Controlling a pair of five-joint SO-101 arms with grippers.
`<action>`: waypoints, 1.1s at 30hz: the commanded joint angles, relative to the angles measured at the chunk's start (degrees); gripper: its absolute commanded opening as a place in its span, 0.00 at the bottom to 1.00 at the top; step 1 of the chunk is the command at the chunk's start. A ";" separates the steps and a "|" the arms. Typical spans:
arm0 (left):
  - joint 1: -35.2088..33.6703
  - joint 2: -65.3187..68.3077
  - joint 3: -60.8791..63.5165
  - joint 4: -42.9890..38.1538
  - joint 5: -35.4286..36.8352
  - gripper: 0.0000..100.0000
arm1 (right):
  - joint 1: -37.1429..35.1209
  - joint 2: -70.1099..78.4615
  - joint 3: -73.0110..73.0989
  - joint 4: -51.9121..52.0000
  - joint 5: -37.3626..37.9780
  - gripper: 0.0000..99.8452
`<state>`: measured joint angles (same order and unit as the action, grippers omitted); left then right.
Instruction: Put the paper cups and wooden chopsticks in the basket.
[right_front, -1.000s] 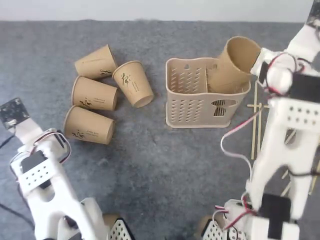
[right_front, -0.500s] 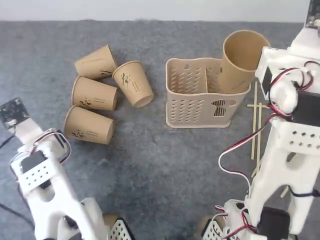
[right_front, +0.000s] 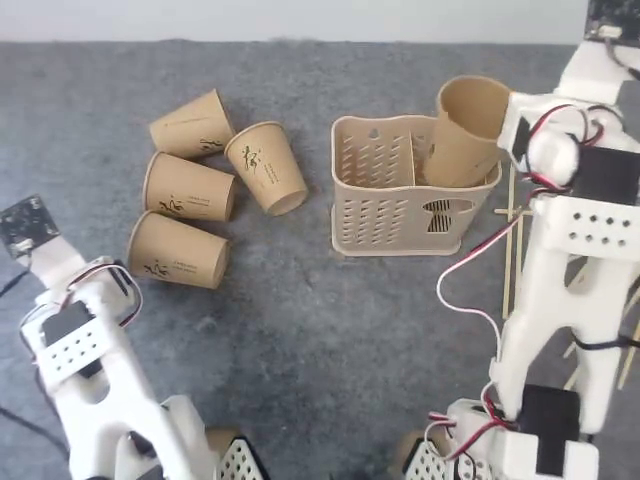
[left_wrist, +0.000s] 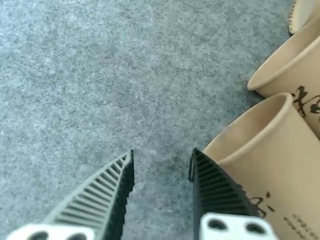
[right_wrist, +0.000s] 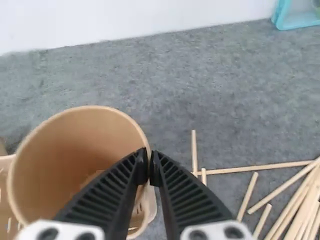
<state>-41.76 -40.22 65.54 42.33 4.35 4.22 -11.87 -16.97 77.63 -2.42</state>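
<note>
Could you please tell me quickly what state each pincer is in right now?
Left pincer: open, holding nothing.
Right pincer: closed on the rim of the paper cup.

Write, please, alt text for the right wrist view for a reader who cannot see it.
The right tool is shut on the rim of a paper cup, its open mouth facing the camera. Wooden chopsticks lie scattered on the grey carpet beside it.
</note>
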 joint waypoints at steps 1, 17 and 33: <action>0.44 -1.49 -0.66 -1.67 -0.18 0.18 | -0.75 -1.89 -2.55 1.19 0.88 0.13; 2.64 -0.44 -4.44 -3.16 6.42 0.18 | 2.95 -23.96 5.01 22.46 1.05 0.28; 8.09 44.48 -44.26 19.16 6.51 0.17 | 31.25 -70.20 62.51 2.95 15.47 0.25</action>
<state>-35.43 -5.58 35.56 53.58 10.86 32.62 -72.62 38.15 83.34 9.98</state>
